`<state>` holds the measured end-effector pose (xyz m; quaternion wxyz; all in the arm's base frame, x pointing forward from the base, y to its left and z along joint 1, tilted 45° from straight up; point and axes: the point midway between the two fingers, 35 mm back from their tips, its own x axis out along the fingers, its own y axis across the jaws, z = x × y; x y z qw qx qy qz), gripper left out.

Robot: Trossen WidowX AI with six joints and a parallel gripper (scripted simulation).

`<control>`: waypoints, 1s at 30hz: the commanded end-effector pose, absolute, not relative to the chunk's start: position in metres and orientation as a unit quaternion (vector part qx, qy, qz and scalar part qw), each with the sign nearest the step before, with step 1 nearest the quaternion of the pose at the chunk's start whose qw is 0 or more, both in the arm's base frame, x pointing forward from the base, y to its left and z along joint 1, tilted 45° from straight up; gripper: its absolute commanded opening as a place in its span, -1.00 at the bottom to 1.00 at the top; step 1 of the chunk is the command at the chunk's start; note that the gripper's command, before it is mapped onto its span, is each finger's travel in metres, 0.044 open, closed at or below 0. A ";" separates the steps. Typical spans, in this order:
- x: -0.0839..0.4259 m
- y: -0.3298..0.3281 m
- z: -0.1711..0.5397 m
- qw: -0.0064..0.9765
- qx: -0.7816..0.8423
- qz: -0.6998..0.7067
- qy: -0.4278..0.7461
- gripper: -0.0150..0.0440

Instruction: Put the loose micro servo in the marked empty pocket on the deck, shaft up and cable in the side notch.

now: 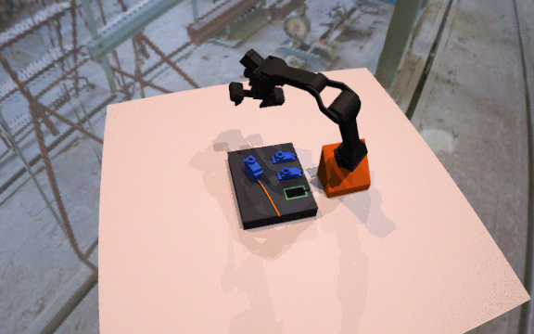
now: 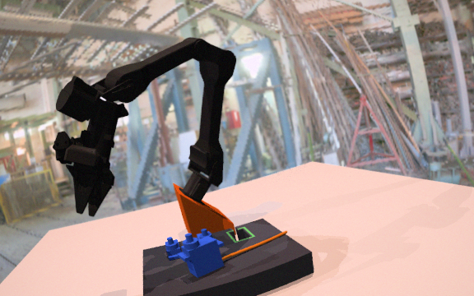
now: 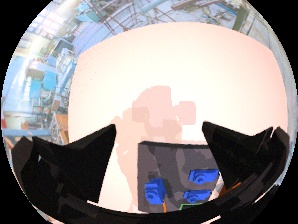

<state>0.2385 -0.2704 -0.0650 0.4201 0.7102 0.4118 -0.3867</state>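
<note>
The loose blue micro servo (image 1: 253, 169) (image 2: 204, 259) (image 3: 154, 193) stands on the dark deck (image 1: 258, 211) (image 2: 288, 264) (image 3: 150, 160), output shaft up. Its orange cable (image 1: 269, 199) (image 2: 257, 245) runs straight across the deck to near its edge. The empty pocket's green outline (image 1: 285, 194) (image 2: 245, 238) (image 3: 192, 205) is on the deck near the orange base, with a dark side notch; in the wrist view it is mostly cut off. My gripper (image 1: 250, 105) (image 2: 85, 214) (image 3: 161, 127) is open and empty, high above the table beyond the deck's servo end, fingers pointing down.
Two more blue servos, one at the far end (image 1: 284, 157) (image 3: 204, 176) and one nearer the pocket (image 1: 289, 173) (image 3: 198, 196), sit low in the deck beside the loose one. The orange arm base (image 1: 346, 178) (image 2: 206, 214) stands close to the deck's pocket side.
</note>
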 end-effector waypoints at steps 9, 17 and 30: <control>0.283 -0.165 -0.009 0.399 0.673 -0.256 0.568 1.00; 0.291 -0.106 0.029 0.368 0.648 -0.189 0.640 1.00; 0.294 -0.087 0.011 0.368 0.648 -0.189 0.640 1.00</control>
